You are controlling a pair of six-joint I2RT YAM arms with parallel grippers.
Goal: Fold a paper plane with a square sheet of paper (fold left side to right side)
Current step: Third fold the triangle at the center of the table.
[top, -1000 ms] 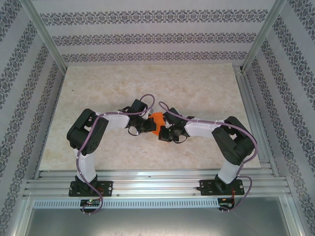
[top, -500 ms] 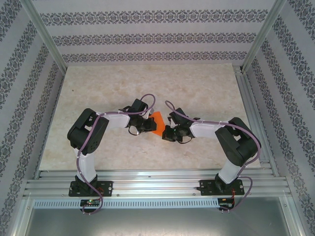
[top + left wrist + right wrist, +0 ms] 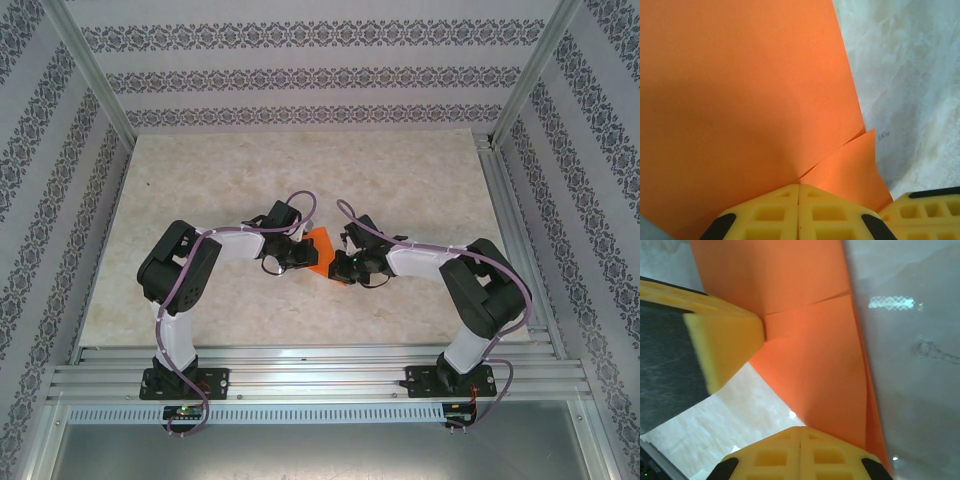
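Observation:
The square sheet of paper (image 3: 320, 244), bright orange and folded into layers, lies flat on the table between my two grippers. In the left wrist view the paper (image 3: 740, 100) spreads ahead of my left gripper (image 3: 799, 186). Its yellow fingers are shut, and their tips rest where a folded flap's edge ends. My right gripper (image 3: 800, 431) is shut too, its tips at the near edge of the paper (image 3: 810, 365), with the left gripper's fingers (image 3: 725, 340) touching the crease opposite. From above, the left gripper (image 3: 300, 257) and right gripper (image 3: 343, 267) flank the sheet.
The pale marbled table (image 3: 300, 170) stretches wide behind and beside the paper. Patterned walls (image 3: 300, 75) and metal frame posts (image 3: 95, 75) enclose it. An aluminium rail (image 3: 320, 365) runs along the near edge by the arm bases.
My right gripper has drawn back a little to the right, uncovering more of the orange paper. The left arm has stayed put and both grippers have stayed shut.

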